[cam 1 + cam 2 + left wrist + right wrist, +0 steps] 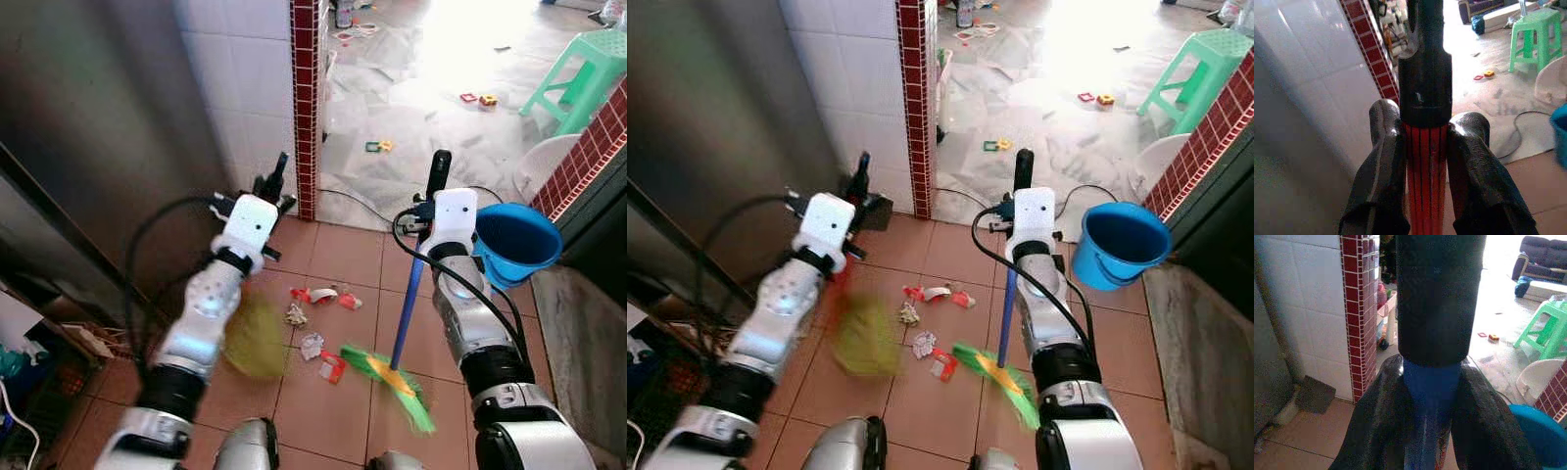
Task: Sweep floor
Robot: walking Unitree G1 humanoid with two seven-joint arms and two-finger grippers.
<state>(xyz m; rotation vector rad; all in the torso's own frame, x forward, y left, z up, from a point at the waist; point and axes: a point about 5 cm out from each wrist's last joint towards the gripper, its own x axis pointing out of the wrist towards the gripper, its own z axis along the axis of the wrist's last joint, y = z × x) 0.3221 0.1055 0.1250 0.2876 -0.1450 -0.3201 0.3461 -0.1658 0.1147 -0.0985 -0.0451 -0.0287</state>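
Terracotta floor tiles [333,257] run across the spot where the robot stands, up to a white-tiled wall with a red brick-pattern pillar [306,98], so I'll use that pillar as the reference. Just past the pillar, on the far side, the floor turns pale and shiny, with a few small toys scattered on it and a green plastic stool [580,73] well off to the right. On the near side of the pillar, a little pile of litter [318,323] sits on the tiles: red and white wrappers and crumpled paper bits, all close together. The right gripper [1432,396] is clamped around the blue broom handle [408,304], its fingers [1376,421] pressed to the blue shaft right below the black grip end, which sticks up above the claw. That handle slants down to green bristles [392,377] resting on the tiles just beside the litter, on the side away from the pillar. The left gripper [1425,161] is closed tight on a red ribbed handle [1425,186] with a black cap, held close to the pillar's base. Below that arm there's a yellow-green dustpan [257,338], pretty blurred, hovering near the litter on its left side; can't tell if it's touching the floor. A blue bucket [514,245] sits right of the pillar, just beside the right arm, next to a second red brick-pattern pillar [588,147]. Left of the pillar there's a big dark metal panel [88,117].
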